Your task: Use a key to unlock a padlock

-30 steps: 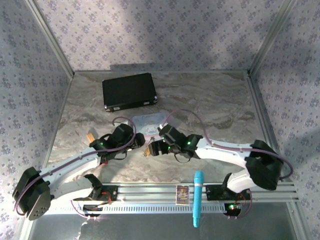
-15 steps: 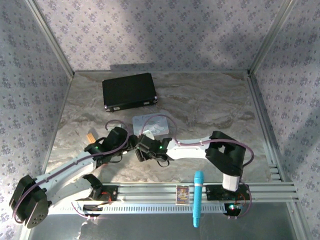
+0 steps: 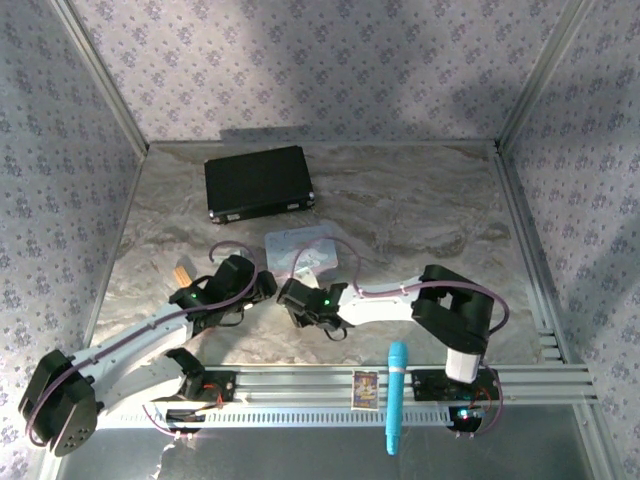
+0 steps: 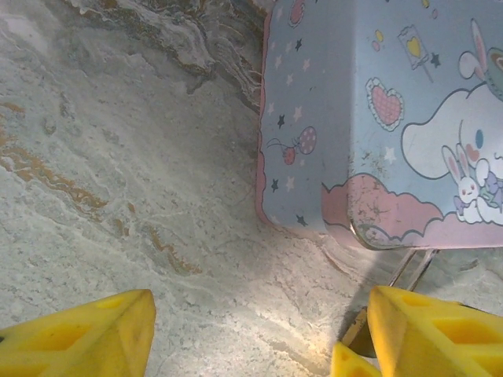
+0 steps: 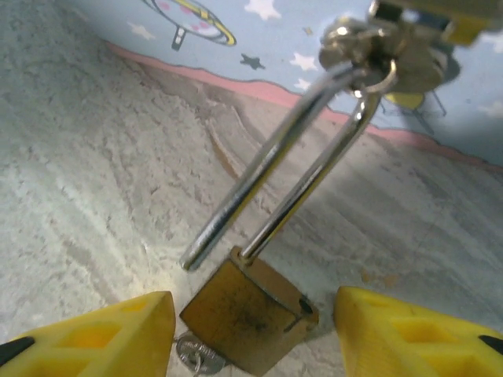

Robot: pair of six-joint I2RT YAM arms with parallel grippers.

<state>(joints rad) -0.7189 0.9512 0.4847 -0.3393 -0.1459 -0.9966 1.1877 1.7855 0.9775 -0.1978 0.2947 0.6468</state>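
Right pincer [image 5: 253,305] part open, straddling padlock [image 5: 250,316] body (gaps both sides, no grip). Padlock on worktop [image 5: 94,173], shackle hooked at tin [image 4: 377,118] clasp. Left pincer [image 4: 259,314] wide, empty.

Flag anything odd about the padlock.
On the padlock, the shackle stands open: one leg's end hangs free beside the brass body, while its loop threads a metal ring by the cartoon tin. A small silvery disc peeks from under the body.
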